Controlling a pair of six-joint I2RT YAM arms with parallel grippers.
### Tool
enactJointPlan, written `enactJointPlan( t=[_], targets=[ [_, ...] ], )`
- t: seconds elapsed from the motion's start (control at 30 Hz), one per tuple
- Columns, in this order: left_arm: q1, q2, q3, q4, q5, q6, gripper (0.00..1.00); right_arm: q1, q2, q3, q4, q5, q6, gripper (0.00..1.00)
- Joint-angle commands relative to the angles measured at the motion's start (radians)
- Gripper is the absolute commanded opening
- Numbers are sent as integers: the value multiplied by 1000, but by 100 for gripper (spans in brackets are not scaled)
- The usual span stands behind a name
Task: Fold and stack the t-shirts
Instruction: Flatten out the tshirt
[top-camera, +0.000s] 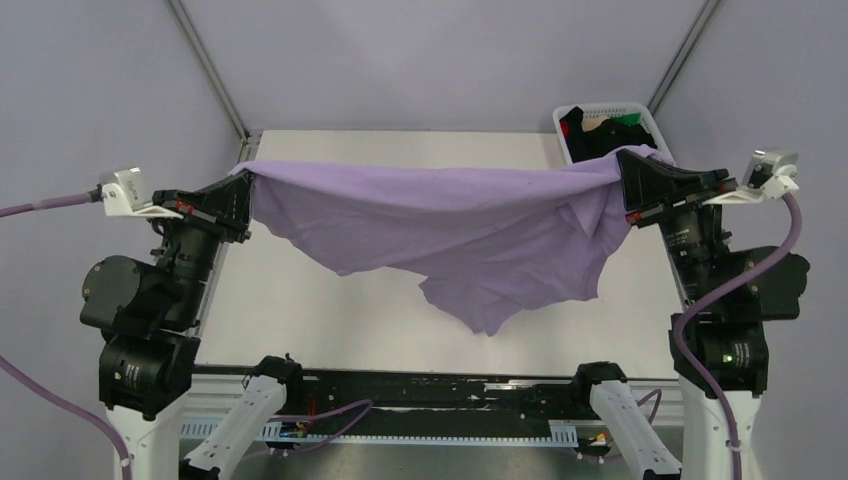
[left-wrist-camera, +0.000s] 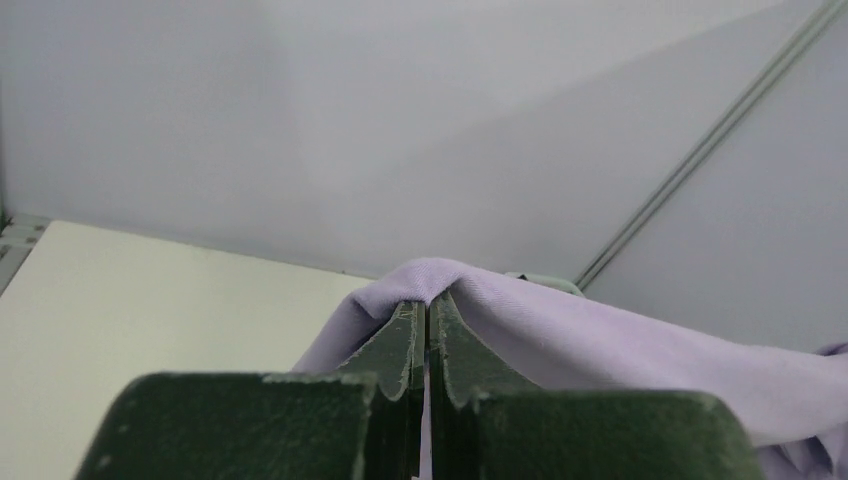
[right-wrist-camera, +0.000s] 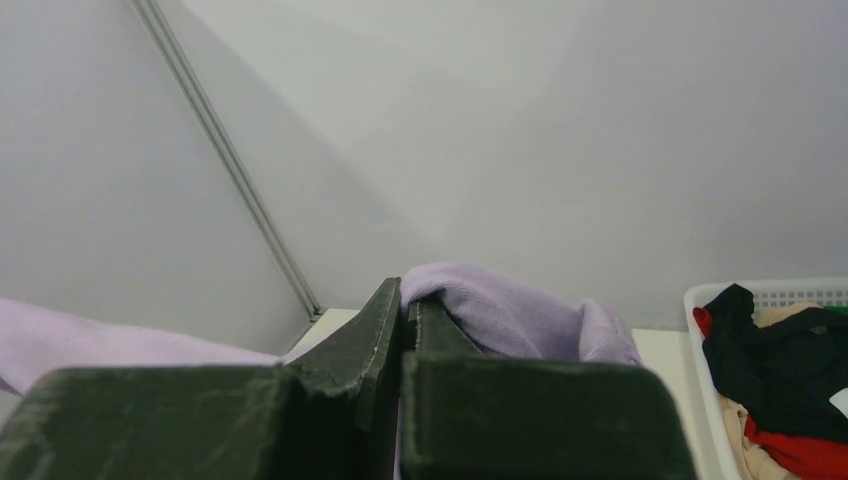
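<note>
The lavender-purple t-shirt (top-camera: 440, 225) hangs in the air, stretched between my two grippers above the table, its lower part drooping to a point near the front middle. My left gripper (top-camera: 243, 180) is shut on the shirt's left edge; in the left wrist view the cloth (left-wrist-camera: 600, 330) drapes over the closed fingertips (left-wrist-camera: 428, 305). My right gripper (top-camera: 625, 165) is shut on the shirt's right edge; in the right wrist view the cloth (right-wrist-camera: 500, 310) bunches over the closed fingertips (right-wrist-camera: 408, 300). Black, red, beige and green shirts (top-camera: 600, 130) lie in the basket.
A white lattice basket (top-camera: 640, 112) stands at the table's back right corner, also in the right wrist view (right-wrist-camera: 760, 292). The cream table top (top-camera: 300, 300) lies under the hanging shirt. Grey enclosure walls stand close on all sides.
</note>
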Motion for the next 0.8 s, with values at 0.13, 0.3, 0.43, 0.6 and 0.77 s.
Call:
enactJointPlan(
  t=[0.13, 0.3, 0.43, 0.6, 0.77],
  targets=[
    [0, 165, -181, -122, -262, -87, 0, 1, 248, -105, -31, 184, -18, 0],
    [98, 521, -269, -136, -210, -122, 5, 1, 564, -149, 50, 306, -28, 0],
    [208, 870, -156, -41, -35, -123, 35, -2, 881, -15, 107, 321, -73, 15],
    [229, 1155, 113, -105, 62, -92, 98, 8, 1056, 165, 43, 224, -54, 80],
    [227, 1107, 25, -43, 190, -80, 100, 18, 990, 77, 43, 242, -27, 100]
  ],
)
